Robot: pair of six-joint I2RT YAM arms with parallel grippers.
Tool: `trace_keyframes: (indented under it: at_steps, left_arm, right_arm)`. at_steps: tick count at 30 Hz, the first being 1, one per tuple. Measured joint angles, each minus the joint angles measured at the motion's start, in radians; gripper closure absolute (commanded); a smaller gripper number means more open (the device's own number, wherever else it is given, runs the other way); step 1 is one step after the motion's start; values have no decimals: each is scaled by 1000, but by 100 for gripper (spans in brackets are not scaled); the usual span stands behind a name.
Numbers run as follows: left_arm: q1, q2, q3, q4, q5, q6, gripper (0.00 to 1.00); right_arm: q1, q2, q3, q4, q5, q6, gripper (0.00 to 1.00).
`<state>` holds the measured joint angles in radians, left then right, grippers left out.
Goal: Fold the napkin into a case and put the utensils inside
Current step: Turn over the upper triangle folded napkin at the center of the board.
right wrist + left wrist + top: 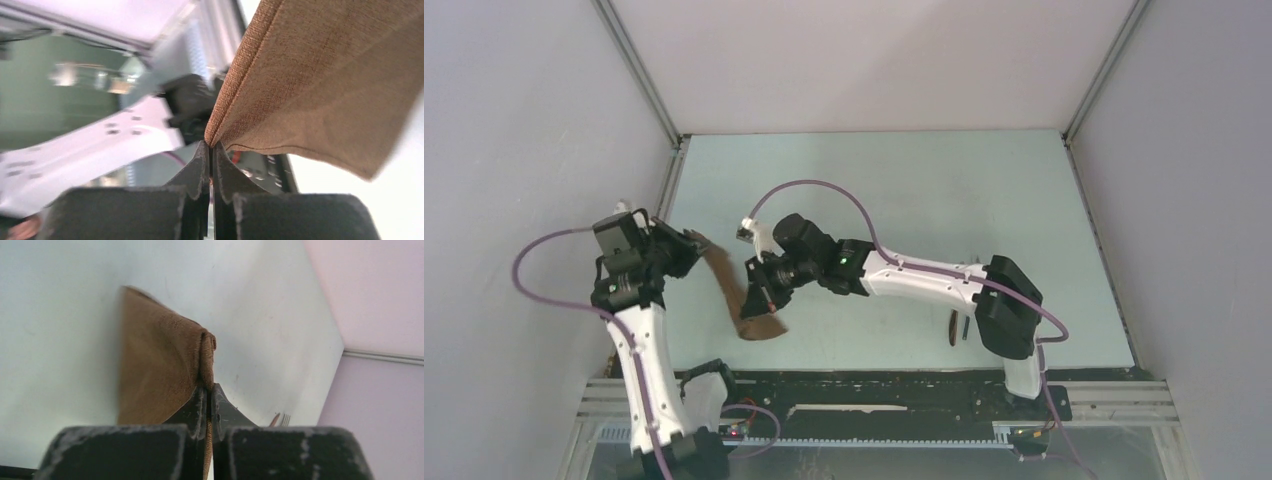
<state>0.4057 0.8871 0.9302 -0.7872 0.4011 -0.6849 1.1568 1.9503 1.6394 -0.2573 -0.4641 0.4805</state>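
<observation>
left claw [209, 390]: black fingers pressed together, clamped on a corner of the napkin [160, 365]; the cloth bunches into a small roll just above the tips
right claw [210, 147]: also pressed together, pinching a doubled, hemmed edge of the same cloth; the tips are dark, matte and scuffed
napkin material: plain brown woven fabric with a visible fine weave, soft, no pattern
napkin shape: a long, narrow, slack band running from the left claw down towards the near edge; the right claw grips it partway along
napkin position: left half of the tabletop [924, 190], lifted; the low end hangs smooth in the air, clear of the surface
utensils [956, 328]: two slender pieces lying side by side on the tabletop, half hidden by the right arm near its base, well apart from the cloth; the left wrist view shows a wooden tip and silvery fork tines
tabletop: smooth, pale blue-green, matte
arms: white shells with black joints; a purple cable loops over each
surroundings: flat pale grey wall panels with thin metal corner strips
</observation>
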Motion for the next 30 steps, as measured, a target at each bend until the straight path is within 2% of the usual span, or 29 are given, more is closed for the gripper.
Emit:
trace_keyframes:
  at_steps: [3, 7, 10, 15, 20, 23, 24, 25, 26, 28, 30]
  left_arm:
    - [-23, -65, 102, -76, -80, 23, 100]
    - [-212, 6, 120, -79, -193, 14, 100]
    - [-351, 197, 100, -17, -241, -6, 100]
    - [-549, 649, 155, 90, -294, -38, 100]
    - [-702, 905, 280, 130, -300, -63, 100]
    - [-753, 977, 354, 135, -283, -77, 98]
    - [-766, 1000, 379, 140, -272, -79, 89]
    - [-774, 1020, 400, 154, -265, -82, 77]
    - [-778, 1036, 418, 176, -267, -83, 62]
    - [-776, 1046, 438, 229, -271, -81, 48]
    - [-771, 1020, 438, 262, -270, -72, 40]
  right_arm:
    - [-5, -28, -61, 243, -146, 153, 100]
    - [-60, -54, -246, 582, -287, 368, 100]
    - [-140, -35, -418, 774, -343, 477, 100]
    - [-291, 56, -685, 974, -391, 552, 100]
    - [-394, 58, -824, 950, -409, 469, 98]
    - [-444, 16, -863, 863, -399, 373, 75]
    - [-459, -5, -866, 806, -387, 328, 65]
    - [-472, -31, -866, 738, -371, 283, 53]
    - [-479, -59, -867, 666, -353, 245, 47]
    - [-481, -142, -871, 478, -282, 168, 41]
    - [-467, -231, -870, 320, -195, 118, 39]
